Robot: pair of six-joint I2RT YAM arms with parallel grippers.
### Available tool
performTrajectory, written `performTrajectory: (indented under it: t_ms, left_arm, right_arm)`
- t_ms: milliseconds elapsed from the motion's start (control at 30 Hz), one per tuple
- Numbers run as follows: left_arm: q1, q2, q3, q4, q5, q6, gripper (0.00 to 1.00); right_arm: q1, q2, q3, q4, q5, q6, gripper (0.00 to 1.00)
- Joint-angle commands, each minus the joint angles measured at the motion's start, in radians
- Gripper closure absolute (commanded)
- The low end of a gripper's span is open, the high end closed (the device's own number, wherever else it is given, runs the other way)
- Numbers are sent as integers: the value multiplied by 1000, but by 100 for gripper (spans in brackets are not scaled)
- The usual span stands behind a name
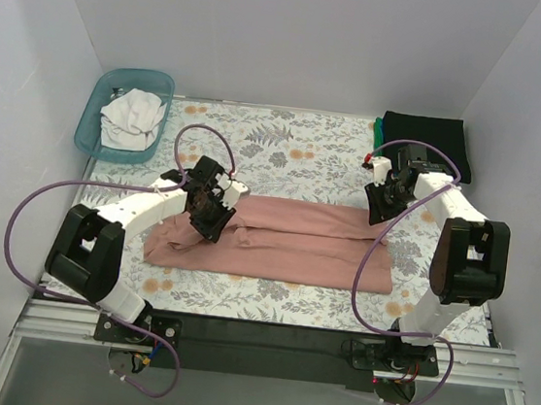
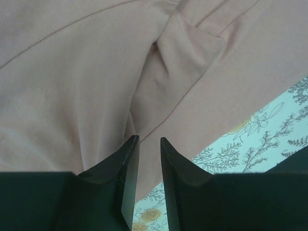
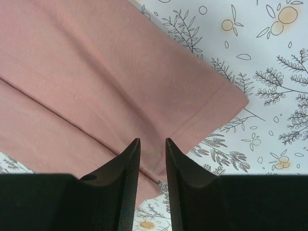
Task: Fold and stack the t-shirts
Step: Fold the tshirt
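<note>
The dusty-pink t-shirt (image 1: 290,249) lies folded into a long strip across the middle of the table. My left gripper (image 1: 212,215) hovers over its crumpled left end, open a little, and the wrist view shows pink cloth (image 2: 72,86) beyond the left gripper (image 2: 149,138) with nothing between the jaws. My right gripper (image 1: 383,208) hangs above the strip's right end, and in its wrist view the right gripper (image 3: 153,140) stands slightly open and empty above the hemmed corner (image 3: 211,103). A folded black t-shirt (image 1: 423,137) lies at the back right on a teal-green one (image 1: 378,129). A white t-shirt (image 1: 131,116) sits crumpled in the basket.
The translucent teal basket (image 1: 93,109) stands at the back left corner. A floral cloth (image 1: 287,146) covers the table. White walls close in the left, back and right. Purple cables loop from both arms.
</note>
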Motion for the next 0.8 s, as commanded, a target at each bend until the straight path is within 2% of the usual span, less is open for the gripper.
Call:
performTrajectory:
  t_ms: [0,233,500,567,767]
  left_arm:
    - [-14,15,10,48,-81,-33,76]
    - [-17,81,21,61,-105,-53,71]
    - [-17,111,27,93,-170,-79,73]
    - [-17,114,30,99,-170,-82,76]
    - [-17,85,67,53,-124,-84,95]
  right_arm:
    - [6,4,21,-18,-11,9,67]
    - [4,4,20,-18,0,3,67]
    - [6,6,17,-18,-5,3,68]
    - [4,3,14,-19,-6,3,69]
    - [4,-3,9,-19,-2,0,69]
